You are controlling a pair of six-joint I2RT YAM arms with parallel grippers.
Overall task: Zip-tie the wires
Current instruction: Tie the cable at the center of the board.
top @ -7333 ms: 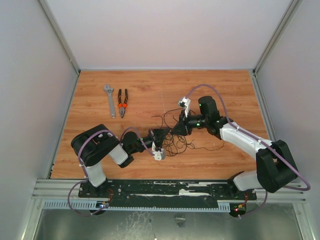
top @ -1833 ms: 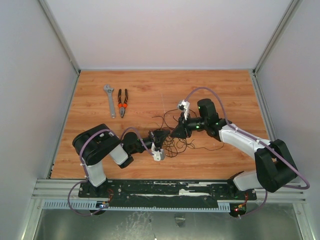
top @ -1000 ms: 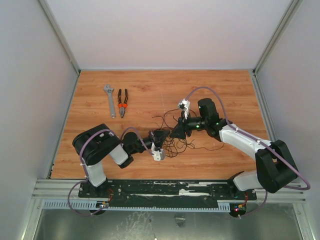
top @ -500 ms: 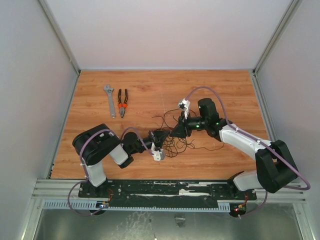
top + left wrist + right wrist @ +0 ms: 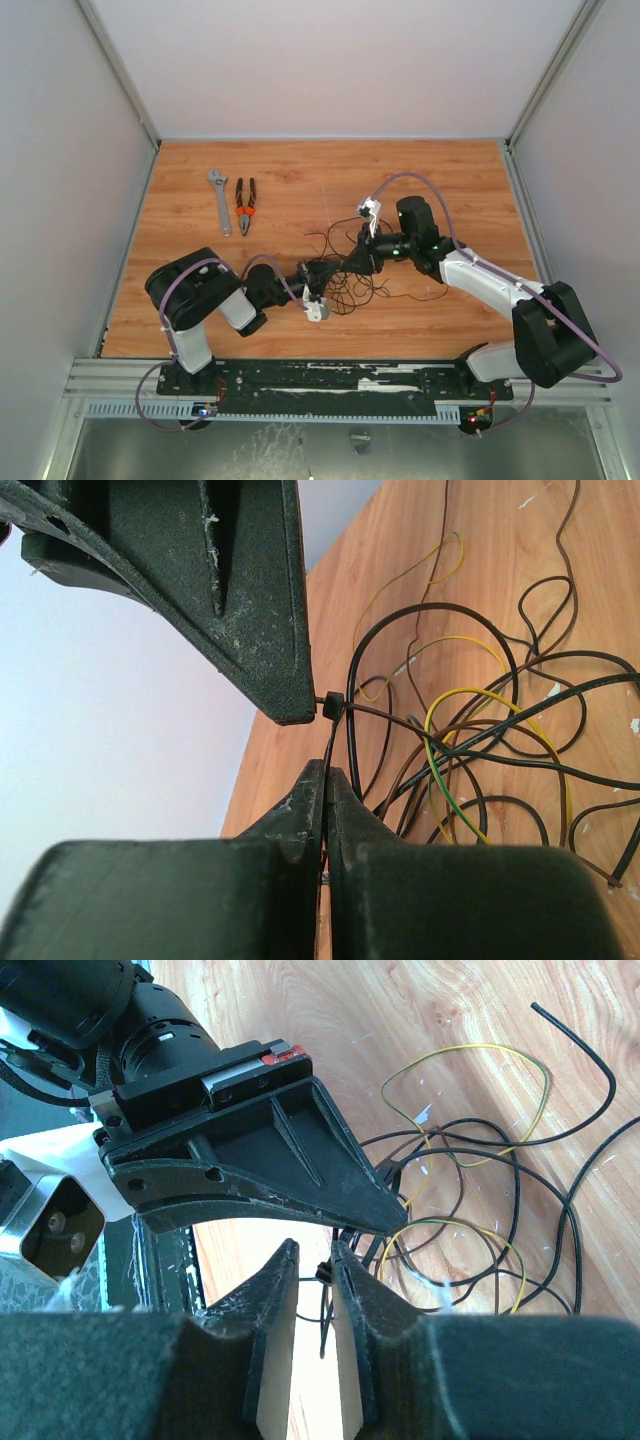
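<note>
We see the left pincer (image 5: 327,777) pressed fully together, its two dark pads clamped on the thin black strip of the zip tie (image 5: 329,742). The strip rises from between the pads to its small square head, which sits just above the fingertips. That head touches the tip of a finger of the right pincer (image 5: 315,1252), which comes in from the opposite side.

In the right wrist view the right pincer's jaws stand a narrow gap apart. The zip tie's head sits in that gap, close to one pad, with space showing at the other. A small red mark shows on the left pincer's body; we cannot make out any lettering on it.

The wires (image 5: 440,606) lie on the wooden desk (image 5: 450,180) as a loose tangle of black and yellow loops, just beside both pincers and partly under them, near the middle of the desk. The two pincers meet tip to tip over the tangle's left edge.

An adjustable wrench (image 5: 218,200) and orange-handled pliers (image 5: 245,205) lie side by side, well apart, at the far left.
</note>
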